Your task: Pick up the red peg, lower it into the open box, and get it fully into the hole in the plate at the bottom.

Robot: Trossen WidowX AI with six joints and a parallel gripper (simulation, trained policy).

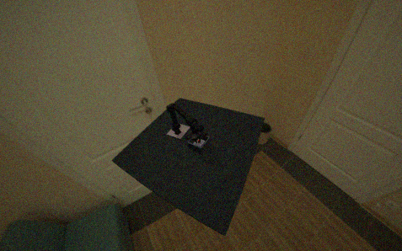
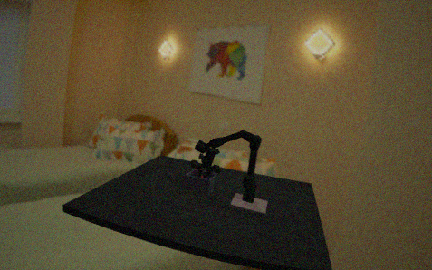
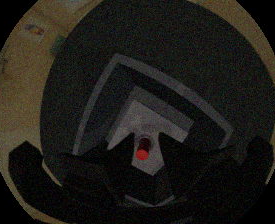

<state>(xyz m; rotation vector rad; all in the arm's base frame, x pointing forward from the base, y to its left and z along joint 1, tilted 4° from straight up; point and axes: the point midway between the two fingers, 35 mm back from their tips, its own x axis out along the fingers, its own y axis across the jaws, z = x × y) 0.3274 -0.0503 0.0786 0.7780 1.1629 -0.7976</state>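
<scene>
The red peg (image 3: 143,149) (image 1: 198,140) is upright over the middle of the light plate (image 3: 129,116) in the open box (image 3: 119,59). In the wrist view its lower end meets the hole; how deep it sits is hard to tell. My gripper (image 3: 146,135) (image 2: 206,173) reaches down over the box with its fingers apart. The peg stands between them, with a gap on each side. The near part of the box is hidden by the fingers.
The box's raised walls surround the light plate. The arm's pale base plate (image 1: 172,133) (image 2: 261,207) lies beside the box on the dark table (image 1: 180,177) (image 2: 158,215).
</scene>
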